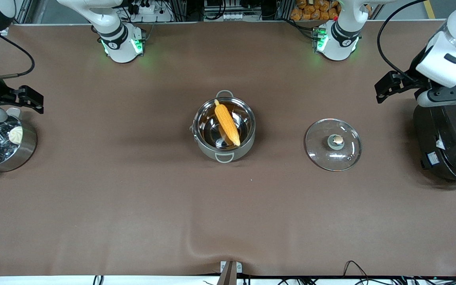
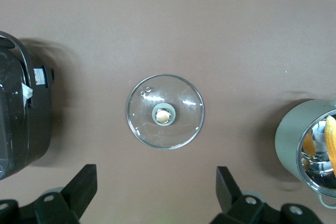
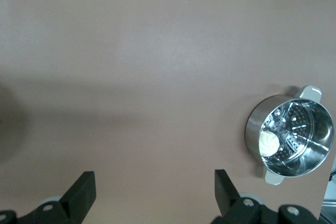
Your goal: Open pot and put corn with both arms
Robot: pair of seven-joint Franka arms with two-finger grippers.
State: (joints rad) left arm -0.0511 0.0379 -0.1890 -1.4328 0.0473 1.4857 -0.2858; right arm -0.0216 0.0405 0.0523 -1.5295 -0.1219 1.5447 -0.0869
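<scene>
No legible writing; corn [image 1: 227, 122] lies in the pot [image 1: 224, 130], lid [image 1: 333, 144] beside it on the worktop [image 1: 133, 206]. Left hand [image 2: 156, 195] hangs open over the rice cooker [image 1: 447, 144]; right hand [image 3: 155, 195] open over the steamer pot [image 1: 4, 146].

pot [image 1: 247, 148]: pale grey-green outside, shiny steel inside
lid [image 1: 319, 150]: clear glossy glass, brass-coloured knob
table [image 1: 133, 206]: matt brown covering
rice cooker [image 1: 449, 150]: glossy black

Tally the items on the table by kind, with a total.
Pots: 2 (pot holding the corn, steamer pot holding the bun)
Glass lids: 1 (lid)
Corn cobs: 1 (corn)
Buns: 1 (bun)
Rice cookers: 1 (rice cooker)
Total: 6
</scene>
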